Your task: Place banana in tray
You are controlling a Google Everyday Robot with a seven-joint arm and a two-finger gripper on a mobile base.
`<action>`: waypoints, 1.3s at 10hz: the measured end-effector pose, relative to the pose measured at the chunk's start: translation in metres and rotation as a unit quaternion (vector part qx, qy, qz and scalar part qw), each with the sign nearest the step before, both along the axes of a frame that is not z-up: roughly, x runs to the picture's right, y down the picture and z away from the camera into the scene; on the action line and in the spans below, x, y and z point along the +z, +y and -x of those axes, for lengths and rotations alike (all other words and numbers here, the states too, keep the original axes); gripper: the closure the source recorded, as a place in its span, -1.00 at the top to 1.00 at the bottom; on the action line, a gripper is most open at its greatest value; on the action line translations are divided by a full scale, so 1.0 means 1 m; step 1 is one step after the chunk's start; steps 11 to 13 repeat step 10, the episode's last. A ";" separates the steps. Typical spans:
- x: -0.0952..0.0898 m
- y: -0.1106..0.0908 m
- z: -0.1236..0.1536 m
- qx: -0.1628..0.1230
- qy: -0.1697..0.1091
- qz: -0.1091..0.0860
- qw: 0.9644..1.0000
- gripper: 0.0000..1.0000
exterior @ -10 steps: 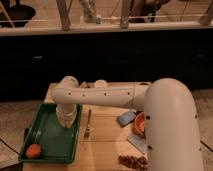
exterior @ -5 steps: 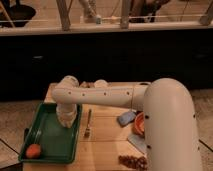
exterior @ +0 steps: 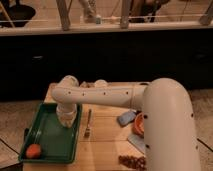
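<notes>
The light wooden desk (exterior: 102,132) is carrying the dark-green tray (exterior: 46,147) at its left edge, with a grey fork (exterior: 87,125) lying just beside the tray's right rim. An orange bowl (exterior: 137,125), a blue-grey item (exterior: 126,118) touching it and a brown cluster (exterior: 131,161) are sitting further right, while the pincer (exterior: 66,119) is hanging over the tray's far right corner.

The scene is lit warmly from above. The white arm (exterior: 107,94) and the wooden table (exterior: 105,140) at lower centre are brightly lit, while the band across the middle is left nearly black. The gripper (exterior: 67,119), at centre left over the tray (exterior: 47,137), is shaded underneath.
</notes>
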State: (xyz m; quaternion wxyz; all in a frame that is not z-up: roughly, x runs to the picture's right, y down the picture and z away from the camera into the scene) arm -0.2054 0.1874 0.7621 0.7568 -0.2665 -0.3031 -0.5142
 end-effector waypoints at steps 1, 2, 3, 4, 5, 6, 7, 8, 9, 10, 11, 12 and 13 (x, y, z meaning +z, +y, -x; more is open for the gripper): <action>0.001 0.000 0.001 -0.002 -0.001 0.000 1.000 -0.99; 0.002 -0.001 0.000 -0.003 -0.002 0.001 1.000 -0.99; 0.003 -0.001 -0.001 -0.004 -0.002 0.001 1.000 -0.99; 0.004 -0.002 -0.001 -0.004 -0.003 0.001 1.000 -0.99; 0.005 -0.002 -0.001 -0.006 -0.003 0.002 1.000 -0.99; 0.006 -0.002 0.000 -0.008 -0.003 0.002 1.000 -0.99; 0.007 -0.003 0.001 -0.008 -0.004 0.002 1.000 -0.99; 0.008 -0.004 0.001 -0.008 -0.005 0.002 1.000 -0.99; 0.009 -0.004 0.000 -0.008 -0.005 0.002 1.000 -0.97; 0.009 -0.005 -0.001 -0.010 -0.004 0.003 1.000 -0.88; 0.009 -0.005 -0.001 -0.010 -0.004 0.003 1.000 -0.88; 0.009 -0.005 -0.001 -0.010 -0.004 0.003 1.000 -0.88; 0.009 -0.005 -0.001 -0.010 -0.004 0.003 1.000 -0.88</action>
